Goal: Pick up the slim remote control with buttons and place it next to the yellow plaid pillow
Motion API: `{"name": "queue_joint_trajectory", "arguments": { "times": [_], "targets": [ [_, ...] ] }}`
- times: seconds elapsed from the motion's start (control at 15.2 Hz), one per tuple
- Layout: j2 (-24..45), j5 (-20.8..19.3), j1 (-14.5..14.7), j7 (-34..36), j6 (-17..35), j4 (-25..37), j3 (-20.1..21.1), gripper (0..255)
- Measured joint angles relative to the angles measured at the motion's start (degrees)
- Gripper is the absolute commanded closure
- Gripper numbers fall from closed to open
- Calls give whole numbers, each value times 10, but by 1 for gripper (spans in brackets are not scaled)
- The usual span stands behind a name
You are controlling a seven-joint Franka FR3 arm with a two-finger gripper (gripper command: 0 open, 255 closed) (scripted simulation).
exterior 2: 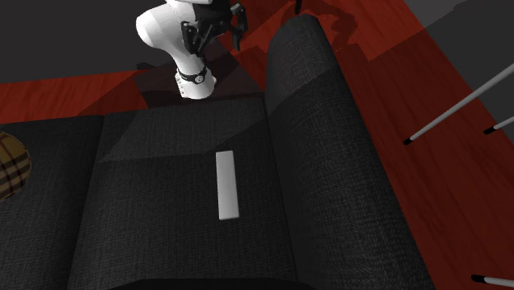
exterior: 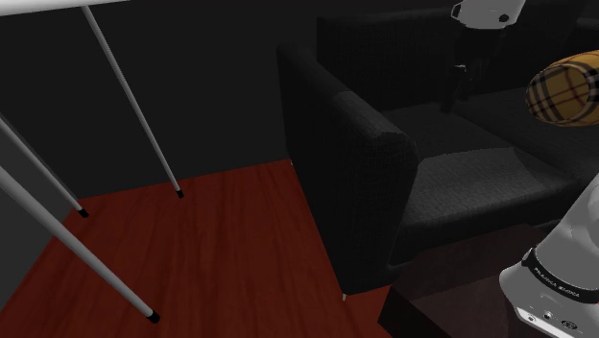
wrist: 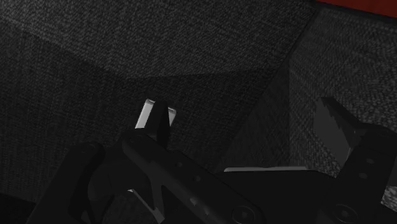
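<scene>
A slim, plain light-grey remote (exterior 2: 226, 185) lies lengthwise on the dark fabric sofa seat (exterior 2: 165, 214), close to the armrest. The yellow plaid pillow (exterior: 563, 86) rests on the seat at the shoulder view's right, and its edge shows as the pillow (exterior 2: 11, 167) in the second exterior view. My black gripper (exterior 2: 218, 27) hangs open well above the seat, holding nothing. In the wrist view the remote (wrist: 146, 114) lies ahead of the gripper (wrist: 251, 137), partly hidden behind one finger (wrist: 160, 127). The gripper (exterior: 462, 83) also hangs dark over the sofa.
A tall sofa armrest (exterior: 350, 182) borders the seat beside the remote. Beyond it lies red wooden floor (exterior: 221, 250) with several thin white legs (exterior: 130, 91) standing on it. My arm's base (exterior: 555, 283) is at the shoulder view's lower right.
</scene>
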Motion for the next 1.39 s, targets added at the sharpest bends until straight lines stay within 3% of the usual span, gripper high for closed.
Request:
{"name": "queue_joint_trajectory", "arguments": {
  "times": [0.2, 0.59, 1.39],
  "targets": [
    [21, -2, -4, 2, 20, 0, -3, 0],
    [108, -16, -26, 5, 118, -11, -22, 0],
    [352, -23, -60, 18, 278, 72, -59, 0]
  ]
}}
